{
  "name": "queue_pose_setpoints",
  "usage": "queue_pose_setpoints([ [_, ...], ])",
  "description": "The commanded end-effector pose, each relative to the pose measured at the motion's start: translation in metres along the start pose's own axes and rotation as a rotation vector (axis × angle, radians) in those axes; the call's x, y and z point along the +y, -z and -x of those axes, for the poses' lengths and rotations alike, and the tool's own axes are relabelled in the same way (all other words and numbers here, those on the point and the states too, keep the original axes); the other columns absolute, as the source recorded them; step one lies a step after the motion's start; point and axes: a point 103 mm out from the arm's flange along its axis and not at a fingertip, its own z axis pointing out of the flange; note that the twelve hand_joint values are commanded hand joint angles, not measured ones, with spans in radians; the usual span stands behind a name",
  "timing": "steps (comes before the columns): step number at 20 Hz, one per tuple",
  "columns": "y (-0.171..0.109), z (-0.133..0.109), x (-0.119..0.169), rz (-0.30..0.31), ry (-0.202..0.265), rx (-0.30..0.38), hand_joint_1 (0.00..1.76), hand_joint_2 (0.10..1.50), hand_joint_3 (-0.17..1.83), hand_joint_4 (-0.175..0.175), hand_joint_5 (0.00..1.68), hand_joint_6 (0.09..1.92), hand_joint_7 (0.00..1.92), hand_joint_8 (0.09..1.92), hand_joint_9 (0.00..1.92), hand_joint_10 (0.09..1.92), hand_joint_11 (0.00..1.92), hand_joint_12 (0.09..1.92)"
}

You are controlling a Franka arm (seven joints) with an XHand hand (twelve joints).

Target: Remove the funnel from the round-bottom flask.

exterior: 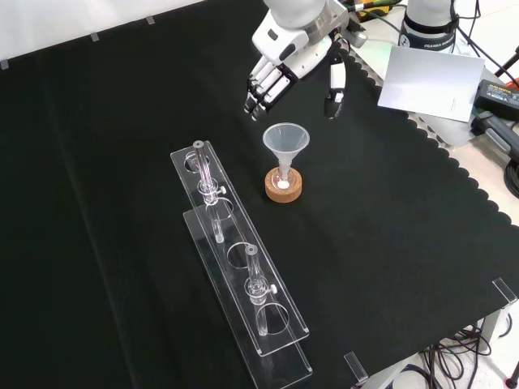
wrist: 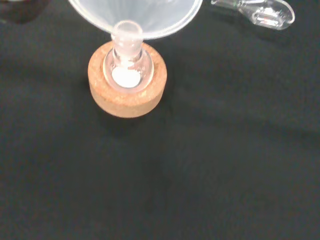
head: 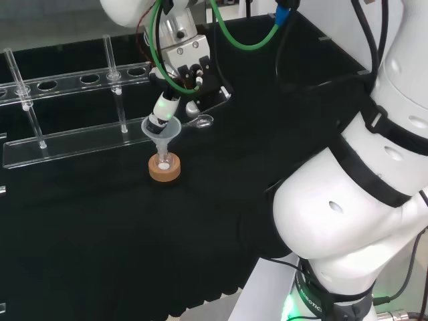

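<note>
I see the funnel point(exterior: 285, 140) seated upright in the neck of the flask point(wrist: 127, 70), which rests in the cork ring point(exterior: 284, 185) on the black cloth point(exterior: 405, 243). My hand point(exterior: 280, 69) hangs above the funnel, fingers point(exterior: 261, 96) and thumb point(exterior: 334, 89) spread and released, grasping nothing. A clear rack point(exterior: 239, 267) lies beside the ring, and a small glass piece point(wrist: 260, 11) lies near it.

Bright even overhead light, soft shadows; funnel point(wrist: 135, 17) blurred in wrist view.
</note>
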Motion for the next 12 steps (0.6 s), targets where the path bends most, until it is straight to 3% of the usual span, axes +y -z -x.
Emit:
queue_pose_setpoints([
  [1, -0.012, -0.006, 0.010, -0.008, 0.020, -0.010, 0.60, 0.68, 0.25, -0.005, 0.00, 0.09, 0.00, 0.18, 0.06, 0.80, 0.24, 1.44],
  [12, -0.031, -0.008, 0.035, -0.042, 0.036, -0.055, 0.63, 0.68, 0.23, -0.004, 0.00, 0.09, 0.00, 0.19, 0.05, 0.81, 0.27, 1.45],
])
